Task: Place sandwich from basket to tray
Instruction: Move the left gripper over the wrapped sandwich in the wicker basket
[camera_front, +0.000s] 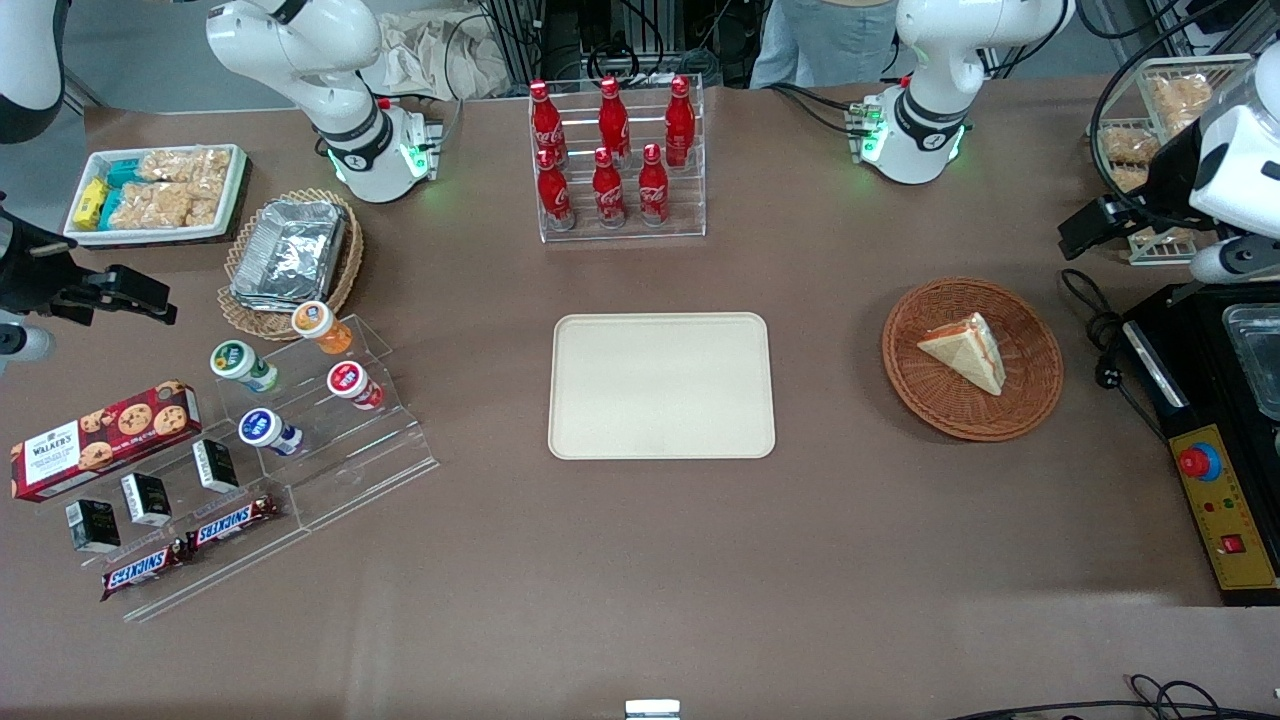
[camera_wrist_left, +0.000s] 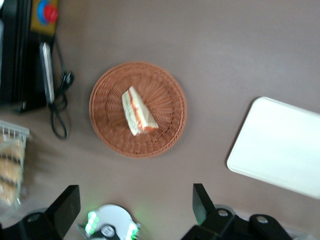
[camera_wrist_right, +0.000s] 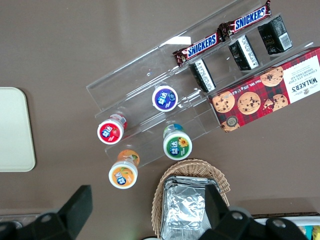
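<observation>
The sandwich (camera_front: 968, 350) (camera_wrist_left: 137, 112), a pale bread wedge with a red-orange stripe, lies in the round reddish-brown basket (camera_front: 1030, 400) (camera_wrist_left: 165, 95). The cream tray (camera_front: 660, 385) (camera_wrist_left: 280, 145) lies flat at mid-table with nothing on it, a hand's width from the basket toward the parked arm's end. My left gripper (camera_front: 1085, 228) (camera_wrist_left: 134, 200) hangs high over the table at the working arm's end, farther from the front camera than the basket. Its fingers (camera_wrist_left: 200, 202) stand wide open with nothing between them.
A black control box with a red button (camera_front: 1215, 480) and a coiled cable (camera_front: 1095, 330) lie beside the basket at the table's end. A wire rack of snacks (camera_front: 1150, 130) stands under my arm. A stand of cola bottles (camera_front: 615, 160) is farther back than the tray.
</observation>
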